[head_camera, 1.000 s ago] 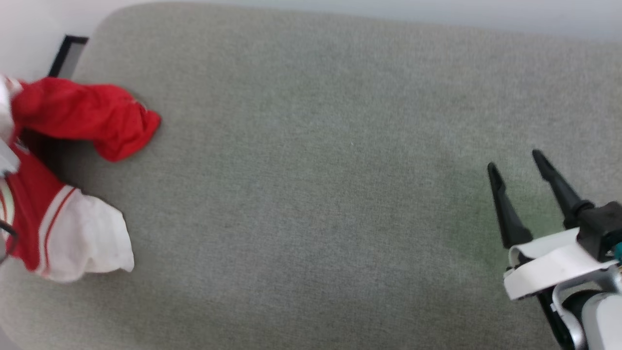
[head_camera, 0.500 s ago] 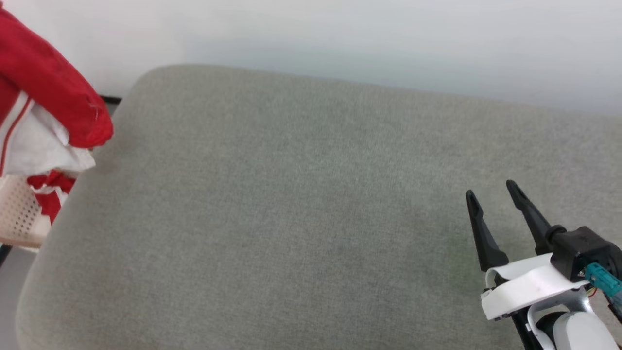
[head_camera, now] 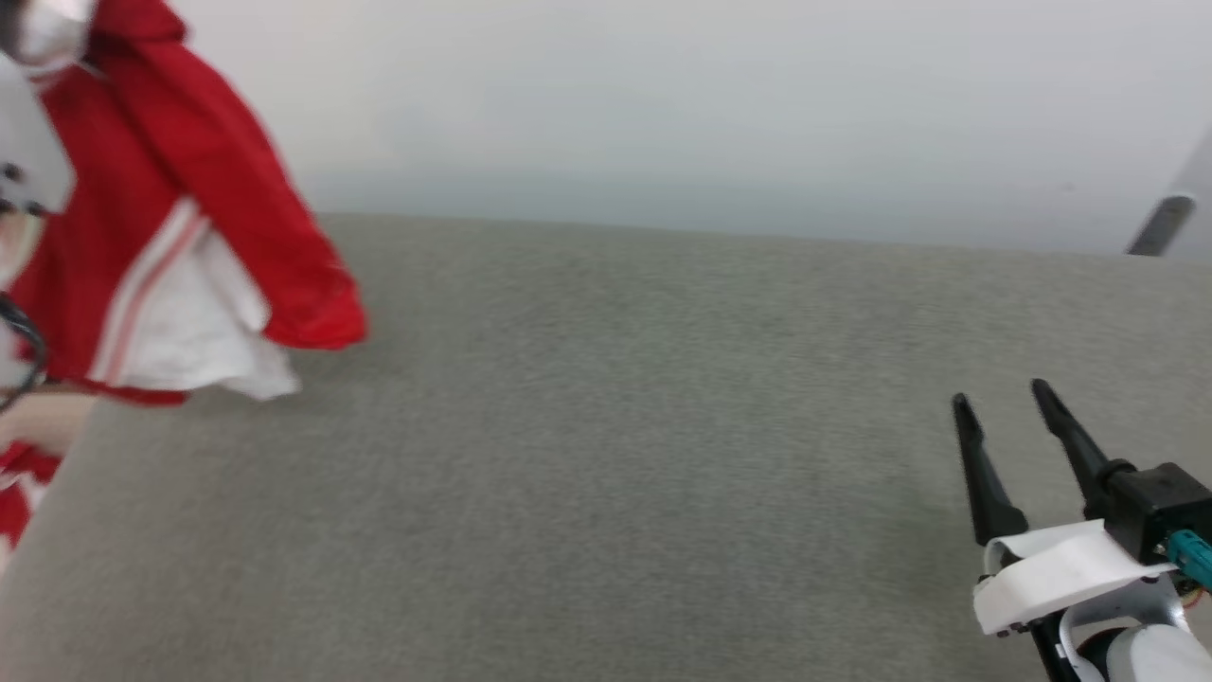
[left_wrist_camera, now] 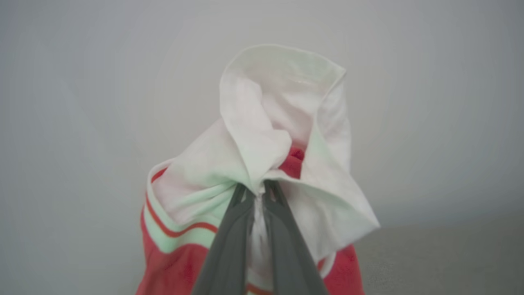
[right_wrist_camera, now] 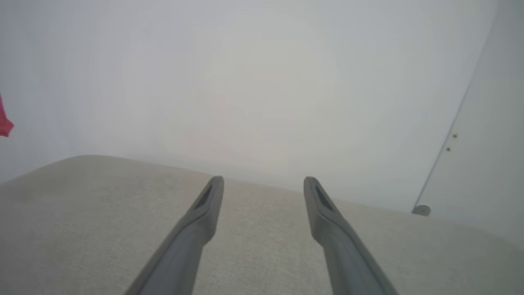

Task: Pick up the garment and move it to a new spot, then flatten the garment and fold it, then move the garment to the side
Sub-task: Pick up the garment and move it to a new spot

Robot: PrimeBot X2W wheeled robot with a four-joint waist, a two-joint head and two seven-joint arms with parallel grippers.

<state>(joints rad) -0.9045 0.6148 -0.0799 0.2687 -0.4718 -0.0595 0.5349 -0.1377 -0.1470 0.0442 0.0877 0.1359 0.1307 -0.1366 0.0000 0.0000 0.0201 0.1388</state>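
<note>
The grey cushion (head_camera: 615, 455) lies bare from its far edge by the wall (head_camera: 663, 95) across to the right gripper (head_camera: 1001, 392), with wide room between. One garment (head_camera: 170, 237) held, two grippers. The garment hangs bunched over the cushion's left end, its white cloth pinched in the closed left gripper (left_wrist_camera: 257, 188). The right gripper is spread wide and holds nothing. Since half a second ago the head camera has shifted, and the garment reaches further into view
</note>
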